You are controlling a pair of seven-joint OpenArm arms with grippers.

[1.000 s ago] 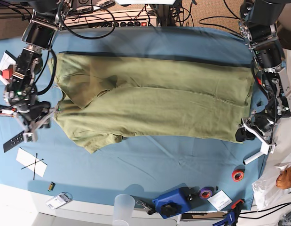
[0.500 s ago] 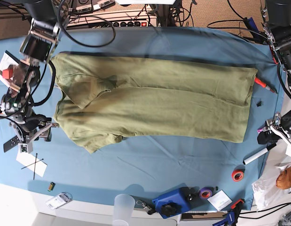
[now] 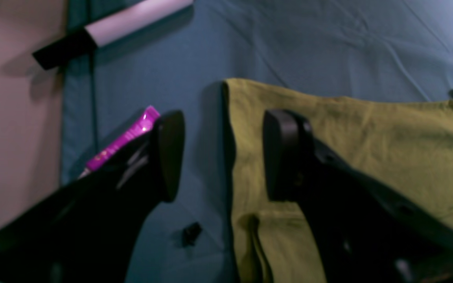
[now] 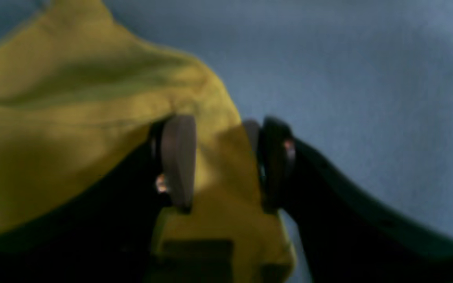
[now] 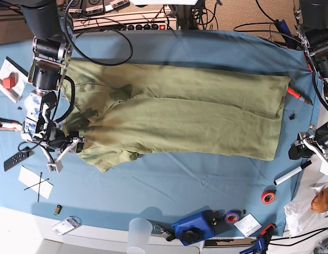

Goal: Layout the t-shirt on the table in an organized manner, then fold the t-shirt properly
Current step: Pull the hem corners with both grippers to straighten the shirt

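The olive-green fabric t-shirt [image 5: 190, 119] lies lengthwise across the blue-clothed bench [image 5: 169, 185], both black jaws [image 3: 226, 153] [image 4: 226, 165] apart.

- Blue tool [image 5: 193, 227]: landmark.
- Cup [image 5: 139, 235]: left of it.
- Purple tape [image 5: 232, 216]: just right.
- White card [image 5: 248, 225]: right, past purple tape.
- Red tape [image 5: 267, 197]: above and right.

The setting is resembling a robotics lab or workshop: cables [image 5: 248, 26] are running behind a cloth-covered table [image 5: 179, 185], and tape rolls [image 5: 267, 197] and a blue device [image 5: 193, 227] are lying along its edge.
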